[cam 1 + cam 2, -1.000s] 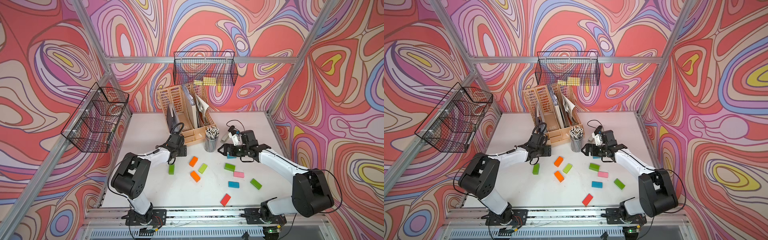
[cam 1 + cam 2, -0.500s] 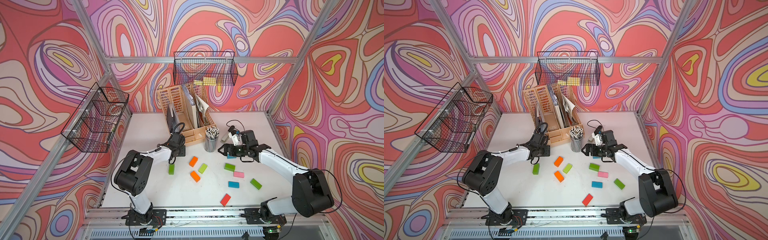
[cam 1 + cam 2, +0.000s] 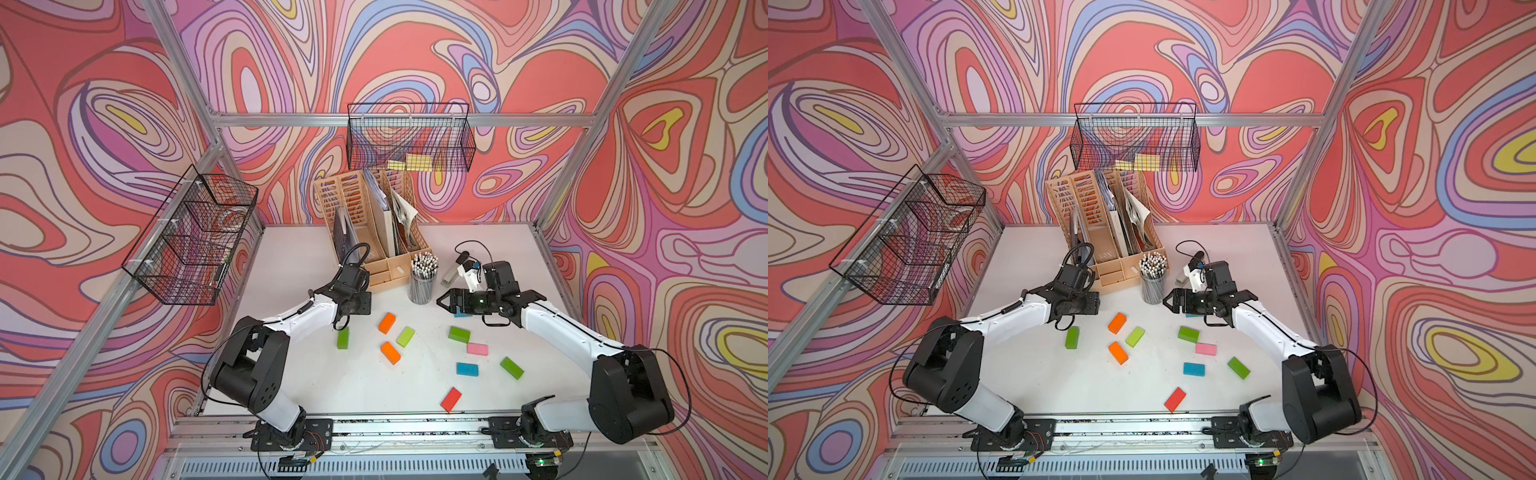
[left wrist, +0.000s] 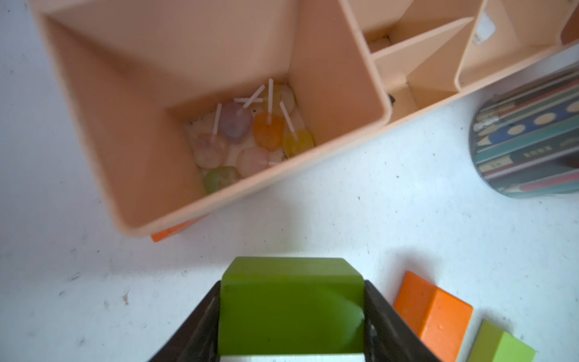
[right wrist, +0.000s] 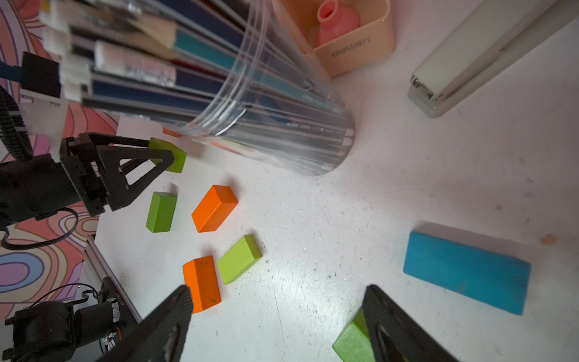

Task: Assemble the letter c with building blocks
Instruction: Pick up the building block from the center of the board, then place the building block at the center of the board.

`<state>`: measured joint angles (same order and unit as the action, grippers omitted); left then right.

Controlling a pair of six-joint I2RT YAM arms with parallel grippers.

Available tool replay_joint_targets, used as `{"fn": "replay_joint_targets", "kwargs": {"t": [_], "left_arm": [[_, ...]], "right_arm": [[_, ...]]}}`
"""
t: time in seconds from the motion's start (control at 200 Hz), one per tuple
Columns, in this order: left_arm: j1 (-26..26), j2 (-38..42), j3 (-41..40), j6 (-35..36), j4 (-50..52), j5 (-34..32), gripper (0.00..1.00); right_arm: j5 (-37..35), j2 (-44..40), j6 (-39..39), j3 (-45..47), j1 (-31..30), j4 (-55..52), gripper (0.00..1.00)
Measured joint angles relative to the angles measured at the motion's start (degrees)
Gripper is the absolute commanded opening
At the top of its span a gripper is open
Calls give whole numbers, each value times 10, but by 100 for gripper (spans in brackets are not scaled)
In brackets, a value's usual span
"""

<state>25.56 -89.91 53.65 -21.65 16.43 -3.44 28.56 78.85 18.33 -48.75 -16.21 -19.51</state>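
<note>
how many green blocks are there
5 green blocks: one gripped in the left hand; one on the table beside it; a lighter one beside the orange blocks; one by the pink block; one beside the blue block. More may be hidden.

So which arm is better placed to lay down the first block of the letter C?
Left, most likely. The left gripper is shut on a green block, ready to place. The right gripper is open and empty; the blue block lies beside it, not between its jaws, so it must grasp first.
</note>
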Motion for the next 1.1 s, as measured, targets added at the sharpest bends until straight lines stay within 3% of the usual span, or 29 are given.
{"fn": "replay_joint_targets", "kwargs": {"t": [0.411, 0.816, 1.102], "left_arm": [[0, 75, -17, 44, 45, 5, 61], [0, 92, -33, 220, 45, 30, 63], [-20, 145, -56, 415, 48, 71, 64]], "right_arm": [[8, -2, 0, 12, 0, 0, 89], [13, -13, 0, 19, 0, 7, 89], [19, -13, 0, 20, 0, 10, 90]]}}
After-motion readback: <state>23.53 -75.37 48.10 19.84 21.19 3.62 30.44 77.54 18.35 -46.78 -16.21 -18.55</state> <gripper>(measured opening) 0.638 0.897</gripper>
